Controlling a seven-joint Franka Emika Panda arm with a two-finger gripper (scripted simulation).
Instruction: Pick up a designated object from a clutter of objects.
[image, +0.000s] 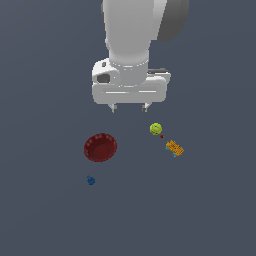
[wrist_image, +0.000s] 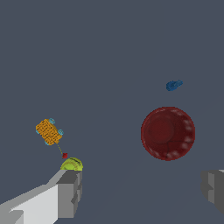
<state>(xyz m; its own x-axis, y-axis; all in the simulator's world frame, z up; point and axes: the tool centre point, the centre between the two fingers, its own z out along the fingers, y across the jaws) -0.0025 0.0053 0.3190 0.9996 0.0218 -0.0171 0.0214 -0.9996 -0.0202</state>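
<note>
The gripper (image: 129, 107) hangs high above the floor with its fingers spread wide and nothing between them; in the wrist view the two grey fingertips (wrist_image: 70, 192) stand far apart at opposite edges of the picture. It is well apart from every object.

The designated object, a tiny dark-blue knobbly object (image: 91, 180), lies on the bare floor toward the exterior view's left, just beyond the dark red ridged bowl (image: 100, 147) on the side away from the arm, close to it but not touching. The yellow-green ball (image: 156, 129) and the orange block (image: 174, 148) with cyan bits sit together toward the exterior view's right, well apart from the blue piece.

Judging by its size, the blue object is probably very light and rigid, and its lumpy surface may give the pads uneven contact, so it could twist or pop out under a pinch. In the wrist view (wrist_image: 173, 85) it looks slightly elongated, its long axis lying flat on the floor and slanting, one end drawn out into a thinner nub. A hold across the short width, at the thicker middle, seems the safest; finer detail is too small to tell.
</note>
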